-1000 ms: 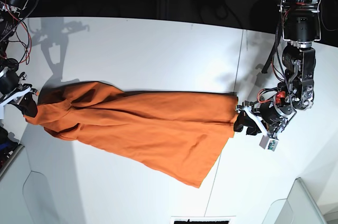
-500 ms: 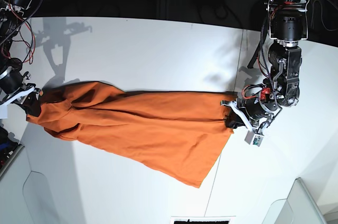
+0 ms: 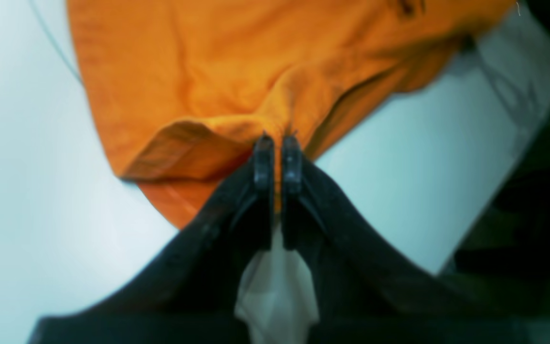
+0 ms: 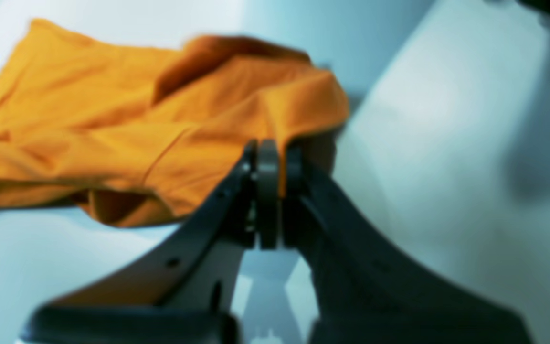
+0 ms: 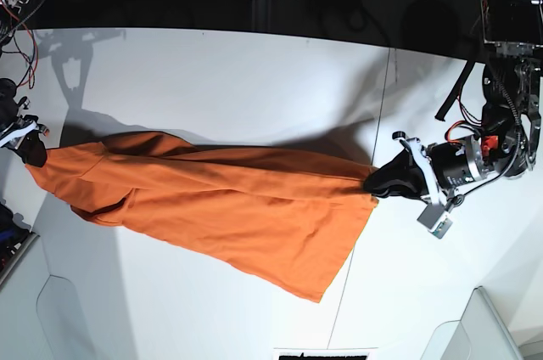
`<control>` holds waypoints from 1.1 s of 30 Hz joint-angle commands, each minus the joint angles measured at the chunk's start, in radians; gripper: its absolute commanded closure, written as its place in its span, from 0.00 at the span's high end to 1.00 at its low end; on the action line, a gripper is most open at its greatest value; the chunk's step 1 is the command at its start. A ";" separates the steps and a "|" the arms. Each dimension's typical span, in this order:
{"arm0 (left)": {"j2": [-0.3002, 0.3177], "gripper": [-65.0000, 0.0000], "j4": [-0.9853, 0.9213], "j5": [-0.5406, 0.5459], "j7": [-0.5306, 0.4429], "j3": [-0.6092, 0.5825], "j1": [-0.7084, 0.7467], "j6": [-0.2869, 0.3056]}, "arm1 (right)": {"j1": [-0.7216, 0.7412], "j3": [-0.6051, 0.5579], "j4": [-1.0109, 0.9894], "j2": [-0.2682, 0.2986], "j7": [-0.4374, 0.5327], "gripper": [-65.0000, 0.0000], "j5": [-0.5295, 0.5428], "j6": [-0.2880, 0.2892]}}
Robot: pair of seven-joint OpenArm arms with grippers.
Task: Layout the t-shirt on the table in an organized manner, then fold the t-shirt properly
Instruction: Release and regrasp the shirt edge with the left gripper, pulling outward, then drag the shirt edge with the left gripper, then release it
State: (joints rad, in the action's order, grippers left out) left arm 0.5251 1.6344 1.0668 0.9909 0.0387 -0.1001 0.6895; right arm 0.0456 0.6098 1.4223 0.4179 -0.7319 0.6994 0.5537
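Orange t-shirt (image 5: 221, 203) is stretching lengthwise across the table (image 5: 254, 80), left gripper (image 5: 379, 183) and right gripper (image 5: 32, 153) each clamping opposite ends

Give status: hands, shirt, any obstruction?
Left hand shut on the t-shirt edge; right hand shut on the opposite end. Shirt stretched between both across the table, one corner draped toward the near edge. Nothing in the way.

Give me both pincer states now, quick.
Left pincer: closed on the t-shirt, pinching an edge.
Right pincer: closed on the t-shirt's other end.
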 commanded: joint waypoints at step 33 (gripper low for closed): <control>0.126 0.35 0.258 0.025 -0.011 0.084 0.399 0.009 | -0.303 0.290 0.088 0.028 -0.024 0.38 0.229 0.026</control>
State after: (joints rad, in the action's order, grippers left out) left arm 0.6342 1.8767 1.0698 0.9985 0.1135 0.3069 0.6895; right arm -0.2642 0.8902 1.4914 0.4206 -0.7803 0.9047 0.5755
